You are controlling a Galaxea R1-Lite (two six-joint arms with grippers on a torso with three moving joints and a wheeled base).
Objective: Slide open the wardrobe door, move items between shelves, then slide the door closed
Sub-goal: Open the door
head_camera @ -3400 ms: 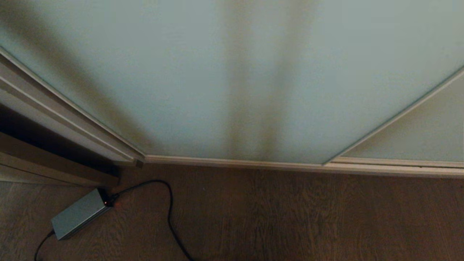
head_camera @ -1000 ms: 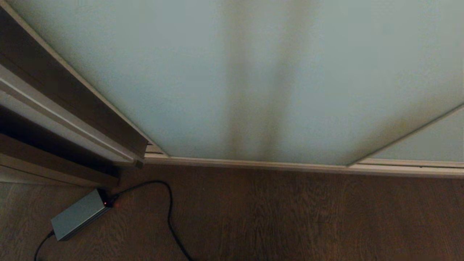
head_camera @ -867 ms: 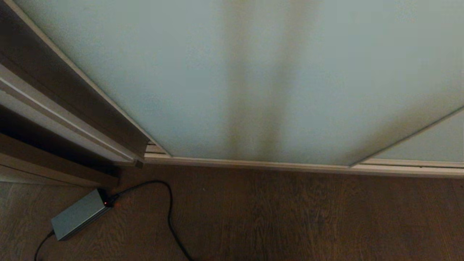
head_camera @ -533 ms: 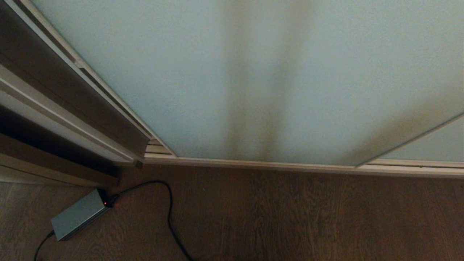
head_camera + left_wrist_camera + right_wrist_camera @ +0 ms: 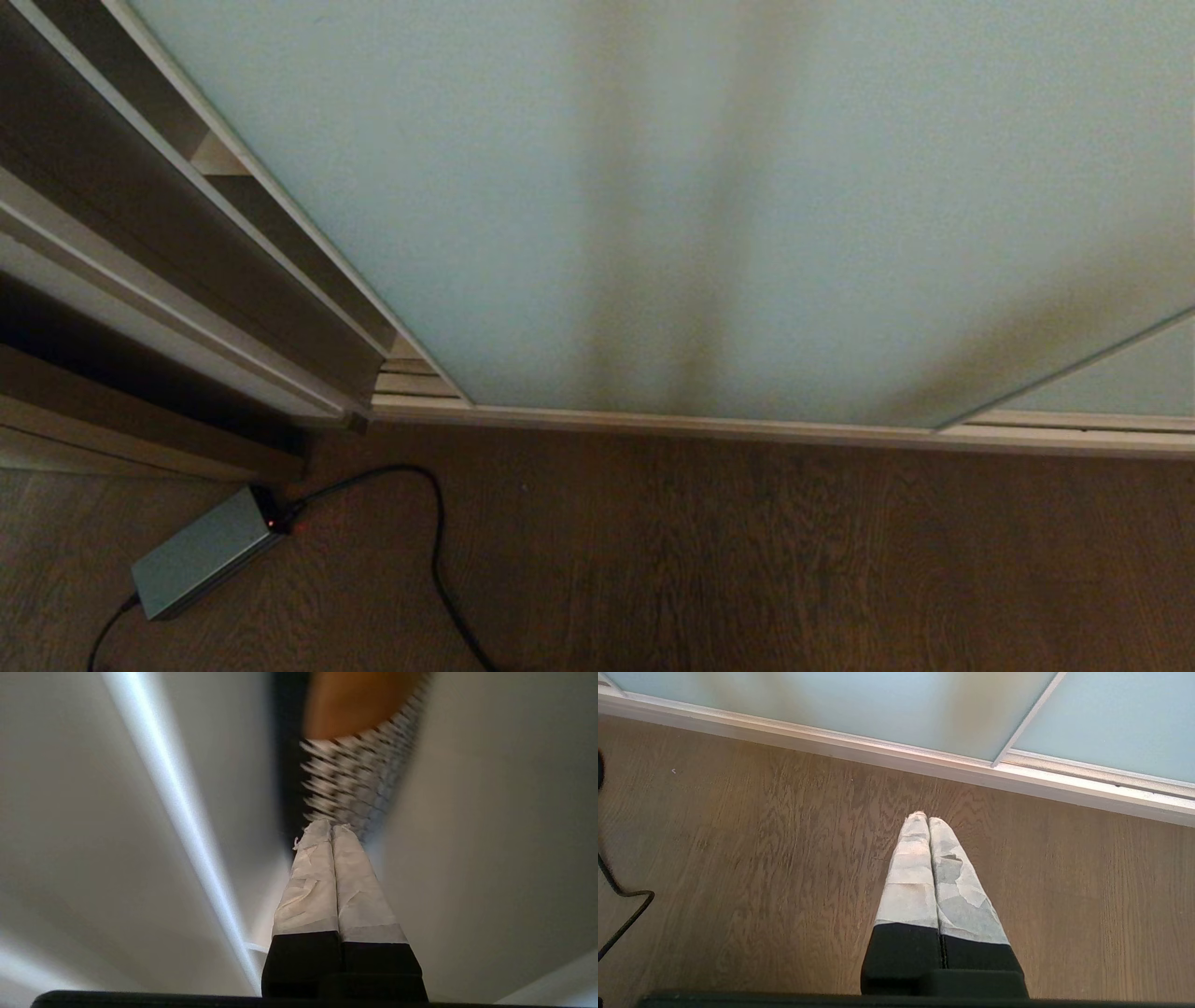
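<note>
Here the sliding wardrobe door stands slightly open, contents partly visible; both grippers' fingers are together.

The tall sliding wardrobe door is frosted, matt pale blue-green glass in a slim, smooth off-white frame. The brown floor shows matt wood grain. Just below the right hand, that grain looks coarse; the hand's black fingers wear wrinkled, pale, tape-like wrapping.
</note>
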